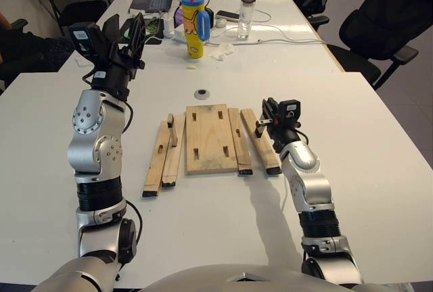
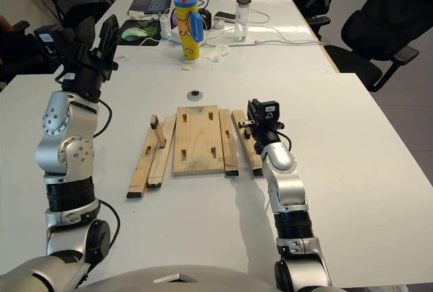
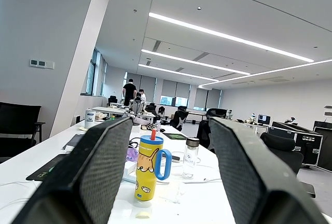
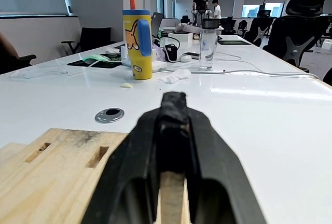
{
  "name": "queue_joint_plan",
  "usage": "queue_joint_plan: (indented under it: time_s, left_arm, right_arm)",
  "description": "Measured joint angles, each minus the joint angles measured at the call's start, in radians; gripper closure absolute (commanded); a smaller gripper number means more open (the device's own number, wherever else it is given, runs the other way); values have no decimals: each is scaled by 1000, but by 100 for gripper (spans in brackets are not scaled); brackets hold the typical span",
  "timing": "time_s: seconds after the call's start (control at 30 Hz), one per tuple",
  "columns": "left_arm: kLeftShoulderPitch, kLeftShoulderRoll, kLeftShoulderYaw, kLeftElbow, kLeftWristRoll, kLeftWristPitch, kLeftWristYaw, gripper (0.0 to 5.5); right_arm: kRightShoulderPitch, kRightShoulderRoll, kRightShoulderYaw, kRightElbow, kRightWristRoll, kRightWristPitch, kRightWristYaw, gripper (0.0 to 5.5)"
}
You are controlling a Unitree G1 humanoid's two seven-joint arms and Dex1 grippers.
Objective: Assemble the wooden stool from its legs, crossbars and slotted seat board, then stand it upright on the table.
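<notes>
**A:** In the left eye view, how many pieces are there?

**B:** There is one slotted seat board (image 1: 211,140), flat in the middle of the white table (image 1: 379,143). A left pair of legs (image 1: 162,160) lies side by side just left of it, with one short crossbar (image 1: 172,128) on top near their far ends. Just right of the board are the inner right leg (image 1: 239,141) and the outer right leg (image 1: 264,151). That makes four legs and two crossbars, one at the right gripper.

**A:** And the grippers?

**B:** The right gripper (image 1: 261,127) is above the outer right leg, at a short crossbar standing on it. The left gripper (image 1: 123,28) is held high over the table's far left side, well apart from the wood.

**A:** What does the right eye view add?

**B:** The board is pale wood with four dark slots, two far and two near. Each leg has a dark near tip.

**A:** The left wrist view?

**B:** The left gripper's two ribbed pads (image 3: 88,177) stand wide apart with nothing between them. Beyond them are one yellow cup (image 3: 150,167) with a blue handle and one clear bottle (image 3: 190,157).

**A:** The right wrist view?

**B:** The right gripper's black fingers (image 4: 174,125) are pressed together over the short crossbar on the outer right leg, clamping it. The board's corner lies beside them with two slots showing. One round grommet (image 4: 109,114) sits in the tabletop beyond.
</notes>
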Motion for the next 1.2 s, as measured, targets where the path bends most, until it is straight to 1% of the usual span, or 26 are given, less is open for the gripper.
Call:
queue_joint_plan:
  time_s: [0.27,0.53,0.57,0.6,0.73,0.77,0.83,1.0,1.13,1.17,1.2]
  left_arm:
    - [0,0,0,0,0,-3,-1,275]
    - [0,0,0,5,1,-5,-1,275]
    - [0,0,0,5,1,-5,-2,275]
    - [0,0,0,5,1,-5,-2,275]
    - [0,1,1,8,3,-7,-2,275]
    - [0,1,1,8,3,-8,-2,275]
    - [0,1,1,8,3,-8,-2,275]
    - [1,0,1,8,5,-10,-1,275]
    - [2,-2,1,7,9,-16,1,275]
    - [3,-4,0,7,10,-17,2,275]
    - [3,-8,0,7,14,-18,3,275]
  right_arm:
    - [50,1,4,-21,0,-54,8,509]
    - [37,1,5,-11,-1,-54,8,509]
    - [37,1,5,-12,-1,-54,9,472]
    - [38,1,4,-17,-1,-55,9,465]
    - [79,2,2,-10,7,-5,11,400]
    - [75,2,-1,-30,9,1,11,379]
    - [57,1,-2,-70,15,14,11,353]
    - [9,0,-17,-168,38,75,7,350]
    - [-77,-15,-44,-204,42,128,0,350]
    - [-118,-22,-62,-201,50,140,-1,369]
    - [-162,-31,-82,-195,59,146,-2,376]
